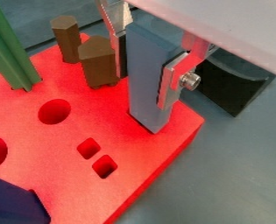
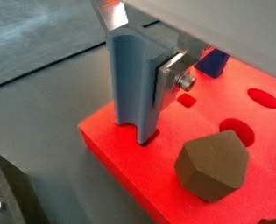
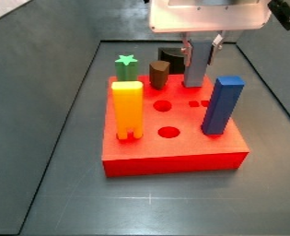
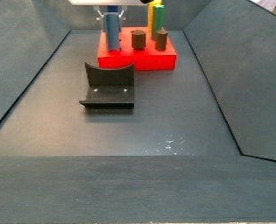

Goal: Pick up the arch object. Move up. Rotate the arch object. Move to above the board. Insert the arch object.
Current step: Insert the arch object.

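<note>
My gripper (image 1: 144, 54) is shut on the arch object (image 1: 150, 83), a tall grey-blue block with a curved groove down one side (image 2: 133, 83). It stands upright between the silver fingers (image 2: 173, 75). Its lower end meets the face of the red board (image 1: 128, 171) near a corner (image 2: 110, 140); how deep it sits I cannot tell. In a side view the gripper (image 3: 199, 48) holds the arch object (image 3: 196, 68) at the far side of the board (image 3: 172, 155). Another side view shows the arch object (image 4: 110, 35) on the board (image 4: 138, 60).
On the board stand an orange block (image 3: 127, 109), a blue block (image 3: 222, 104), a green star piece (image 3: 126, 66) and two brown pegs (image 3: 158, 74) (image 3: 174, 58). A brown peg (image 2: 213, 164) stands close to the arch object. The fixture (image 4: 109, 85) sits on the floor beside the board.
</note>
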### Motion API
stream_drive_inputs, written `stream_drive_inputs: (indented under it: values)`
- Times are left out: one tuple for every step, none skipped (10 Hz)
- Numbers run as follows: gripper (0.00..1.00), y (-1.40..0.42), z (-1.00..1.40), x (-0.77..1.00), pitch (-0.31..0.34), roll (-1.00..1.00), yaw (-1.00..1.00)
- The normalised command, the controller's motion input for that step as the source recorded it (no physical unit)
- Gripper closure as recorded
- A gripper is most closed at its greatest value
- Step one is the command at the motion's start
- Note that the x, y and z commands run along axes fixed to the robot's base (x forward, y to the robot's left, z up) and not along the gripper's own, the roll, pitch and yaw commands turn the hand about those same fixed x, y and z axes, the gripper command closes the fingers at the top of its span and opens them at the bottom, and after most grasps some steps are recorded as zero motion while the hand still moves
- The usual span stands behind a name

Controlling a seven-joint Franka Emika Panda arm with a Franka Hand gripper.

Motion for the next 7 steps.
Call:
stream_drive_inputs:
  values:
    - [1.0, -0.02, -0.44, -0.23, -0.023, 0.03, 0.1]
    - [1.0, 0.0, -0.45, -0.15, -0.019, 0.01, 0.08]
    - [1.0, 0.0, -0.52, 0.0, -0.061, 0.0, 0.02]
    - [1.0, 0.0, -0.5, 0.0, -0.124, 0.0, 0.0]
    - [1.0, 0.0, -0.32, 0.01, -0.083, -0.01, 0.0]
    - [1.0, 0.0, -0.15, 0.0, -0.126, 0.0, 0.0]
    - [1.0, 0.01, 0.0, 0.0, 0.0, -0.01, 0.0]
